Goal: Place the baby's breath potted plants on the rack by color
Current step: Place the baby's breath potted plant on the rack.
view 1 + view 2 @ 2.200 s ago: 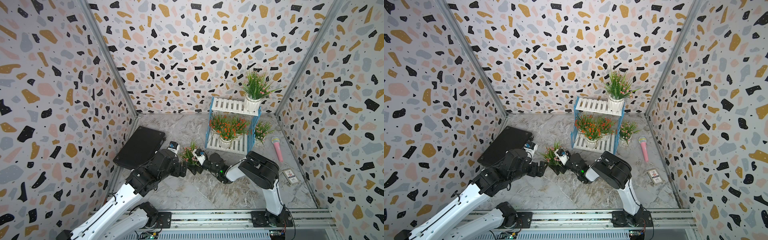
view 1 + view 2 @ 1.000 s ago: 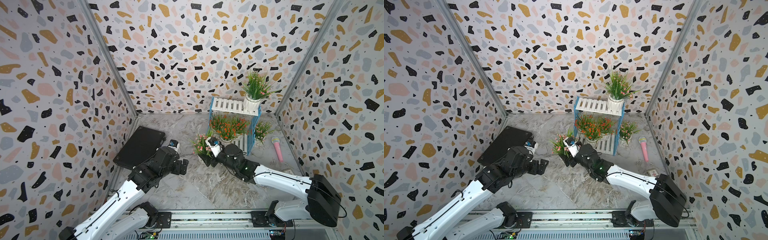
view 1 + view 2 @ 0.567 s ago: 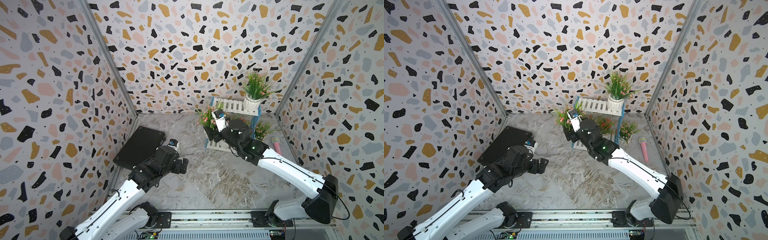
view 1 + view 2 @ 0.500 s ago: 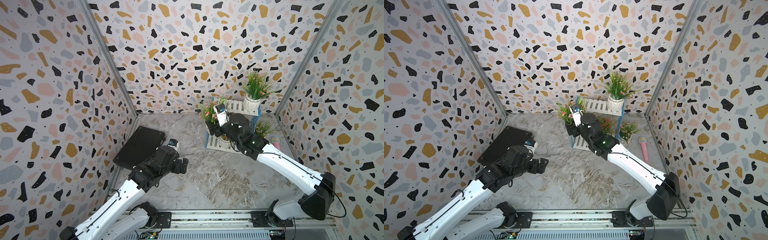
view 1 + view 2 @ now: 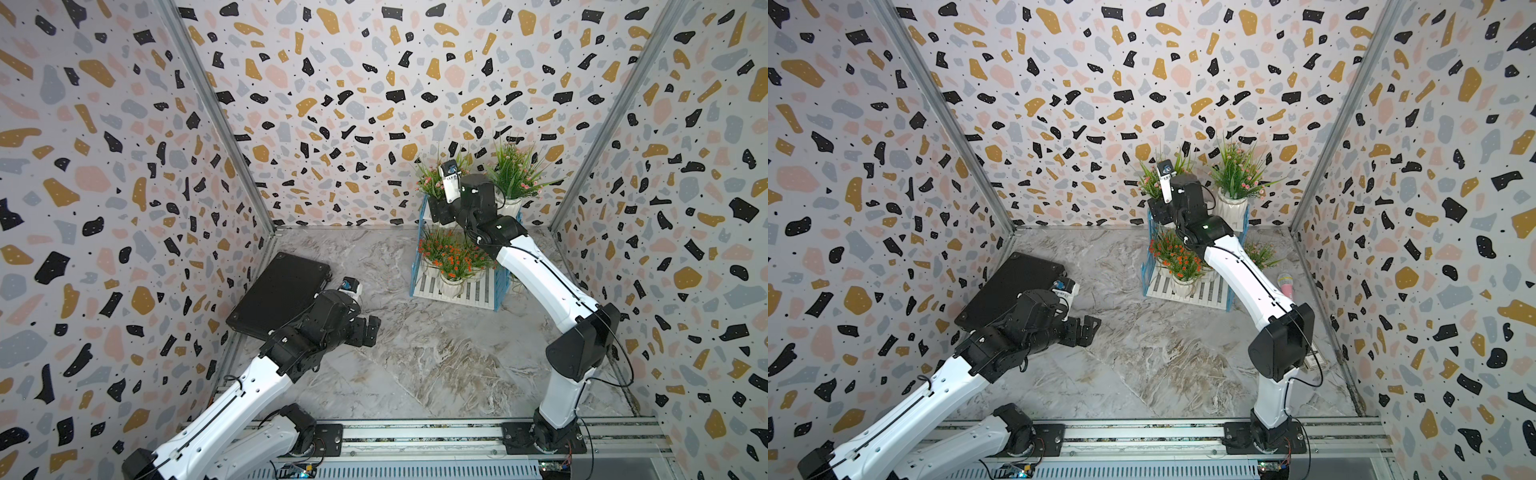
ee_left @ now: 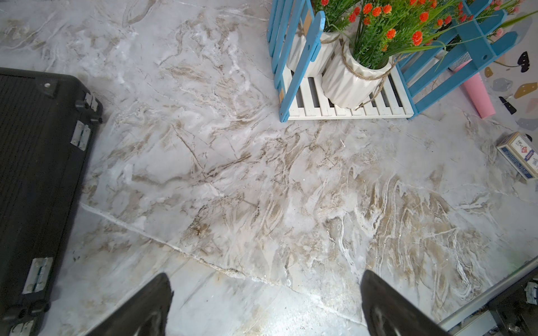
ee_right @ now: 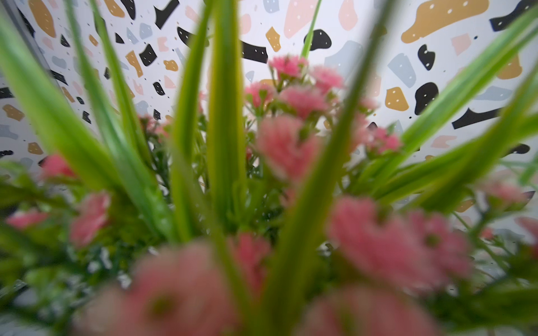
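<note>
The rack [image 5: 473, 295], white slats between light blue fence sides, stands upright at the far right of the bench, with its lower tier nearer. On that lower tier crowd the orange-red plants [image 5: 451, 259] in white ribbed pots; the left wrist view shows two pots clearly. The first pink plant [image 5: 513, 178] stands upright at the upper tier's right end. The second pink plant [image 5: 430, 180] is upright at that tier's left end, its pot hidden within the right tool [image 5: 439, 212]; whether it rests on the slats cannot be told. The third pink plant [image 5: 1260, 251] stands on the bench just right of the rack.
</note>
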Available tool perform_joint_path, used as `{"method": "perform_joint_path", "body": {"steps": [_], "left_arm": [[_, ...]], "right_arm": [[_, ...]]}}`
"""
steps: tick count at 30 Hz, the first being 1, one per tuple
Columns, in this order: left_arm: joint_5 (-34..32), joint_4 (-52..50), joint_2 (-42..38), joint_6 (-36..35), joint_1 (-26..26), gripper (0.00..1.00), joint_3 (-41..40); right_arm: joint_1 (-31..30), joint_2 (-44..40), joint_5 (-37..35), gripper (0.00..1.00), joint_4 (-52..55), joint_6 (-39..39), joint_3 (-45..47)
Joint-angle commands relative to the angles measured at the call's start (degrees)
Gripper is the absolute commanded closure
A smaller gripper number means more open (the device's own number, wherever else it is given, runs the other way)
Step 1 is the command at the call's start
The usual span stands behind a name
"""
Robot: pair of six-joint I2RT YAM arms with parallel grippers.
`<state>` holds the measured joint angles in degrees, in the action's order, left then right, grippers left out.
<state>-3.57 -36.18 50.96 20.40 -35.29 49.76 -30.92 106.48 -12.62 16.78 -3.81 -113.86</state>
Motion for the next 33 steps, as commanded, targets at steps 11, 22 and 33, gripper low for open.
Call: {"method": "perform_joint_path", "body": {"steps": [11, 22, 33], "left_arm": [[1.6, 2.8, 0.1, 0.4, 0.4, 0.01, 1.3], [1.6, 2.6, 0.1, 0.3, 0.4, 0.01, 1.2], [1.4, 2.7, 0.8, 0.1, 0.4, 0.01, 1.2]], "right_arm": [[4.7, 4.2, 2.9, 0.32, -3.1, -0.1, -10.2], [5.3, 6.8, 5.8, 0.32, -5.5, 2.1, -11.4], [5.4, 10.7, 8.0, 0.32, -4.5, 4.4, -17.4]]}}
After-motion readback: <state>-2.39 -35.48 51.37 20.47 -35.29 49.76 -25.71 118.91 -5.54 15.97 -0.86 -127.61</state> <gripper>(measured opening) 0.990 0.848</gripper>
